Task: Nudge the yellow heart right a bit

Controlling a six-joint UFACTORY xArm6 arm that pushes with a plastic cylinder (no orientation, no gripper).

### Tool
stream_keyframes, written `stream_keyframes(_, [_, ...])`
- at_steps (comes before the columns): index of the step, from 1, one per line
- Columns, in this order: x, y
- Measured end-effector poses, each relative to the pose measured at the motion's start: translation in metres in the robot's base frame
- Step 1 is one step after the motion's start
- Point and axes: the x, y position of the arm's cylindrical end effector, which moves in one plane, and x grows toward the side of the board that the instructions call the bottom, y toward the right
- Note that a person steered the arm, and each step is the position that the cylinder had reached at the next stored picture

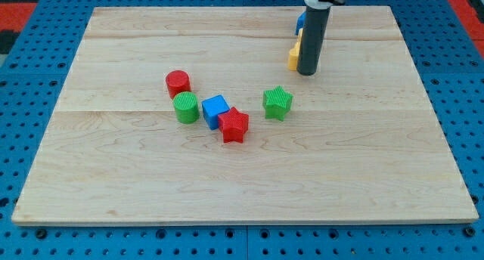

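My tip (306, 72) is at the lower end of the dark rod, near the view's top right of centre. Two yellow block pieces show just left of the rod: one (293, 59) beside the tip and one (298, 44) above it. Which is the heart I cannot tell, since the rod hides most of them. A blue block (300, 21) peeks out behind the rod higher up. The tip sits right against the lower yellow piece's right side.
A red cylinder (178, 82), a green cylinder (185, 107), a blue cube (215, 110) and a red star (234, 125) cluster left of centre. A green star (277, 103) lies below the tip. The wooden board (113, 184) rests on a blue pegboard.
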Motion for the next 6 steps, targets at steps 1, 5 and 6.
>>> stream_keyframes(1, [0.002, -0.037])
stream_keyframes(5, [-0.025, -0.03])
stream_keyframes(6, [-0.025, -0.025])
